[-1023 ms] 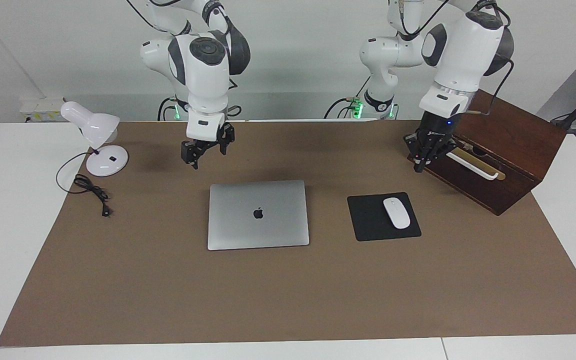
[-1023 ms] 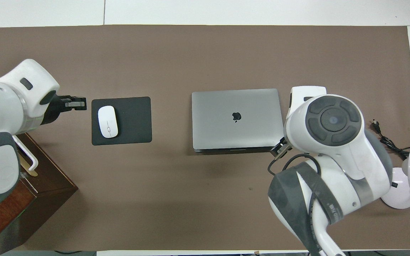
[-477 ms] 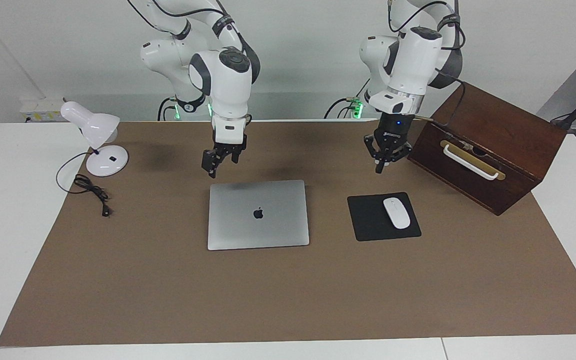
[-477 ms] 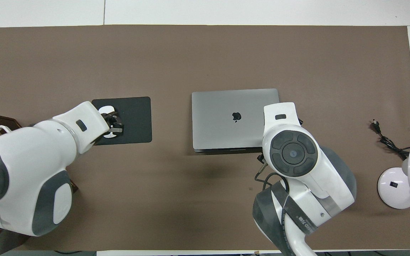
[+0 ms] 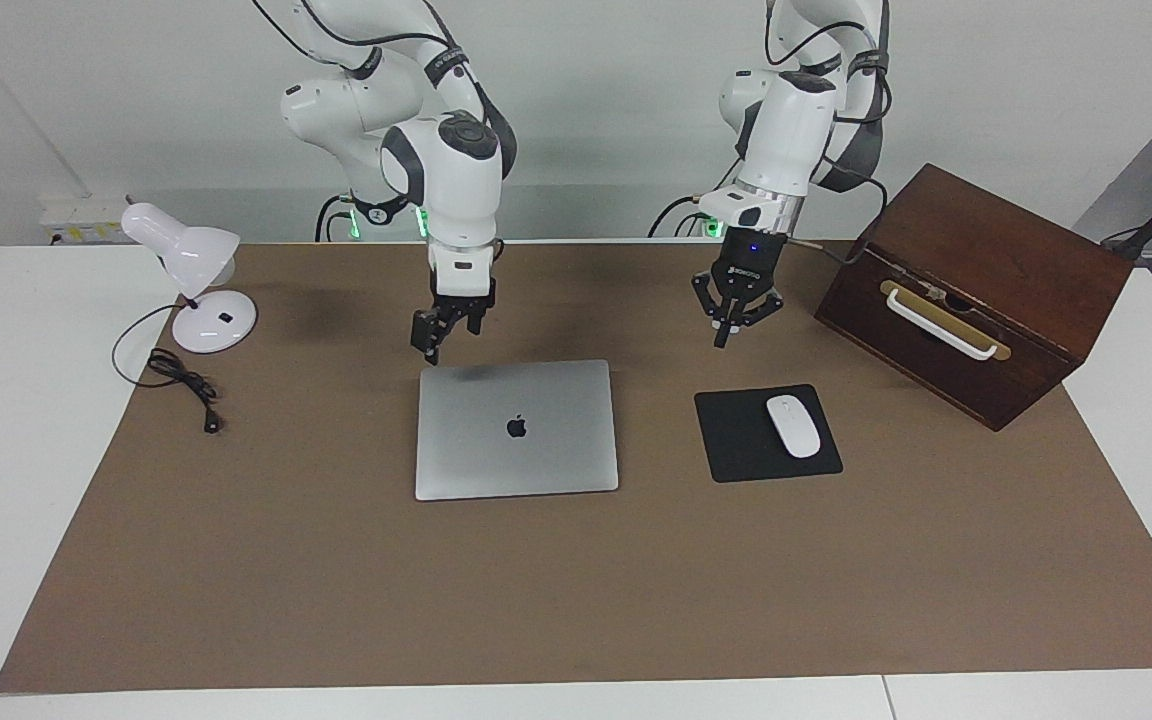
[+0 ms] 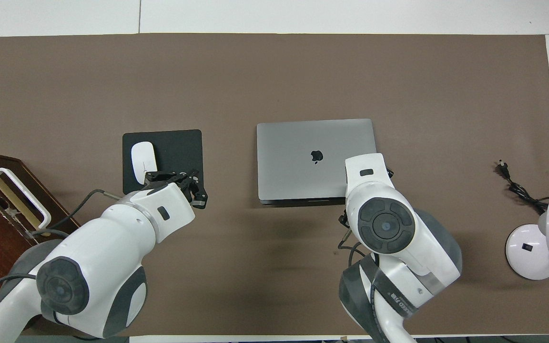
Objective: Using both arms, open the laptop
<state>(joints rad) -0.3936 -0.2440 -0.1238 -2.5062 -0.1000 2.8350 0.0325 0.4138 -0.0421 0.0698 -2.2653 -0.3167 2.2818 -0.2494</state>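
Note:
The laptop (image 5: 516,430) lies closed on the brown mat, silver lid up with the dark apple logo; it also shows in the overhead view (image 6: 315,159). My right gripper (image 5: 446,338) is open and empty, and hangs just above the laptop's corner nearest the robots at the right arm's end. In the overhead view its own wrist hides it. My left gripper (image 5: 733,322) is up in the air over the mat, near the mouse pad. In the overhead view the left gripper (image 6: 191,190) covers the pad's near corner.
A black mouse pad (image 5: 736,440) with a white mouse (image 5: 793,426) lies beside the laptop toward the left arm's end. A dark wooden box (image 5: 976,290) with a white handle stands at that end. A white desk lamp (image 5: 196,290) and its cable (image 5: 181,385) are at the right arm's end.
Both arms swung in toward the laptop. The right gripper came from the lamp's side to the laptop's corner. The left gripper left the wooden box and moved to the mouse pad.

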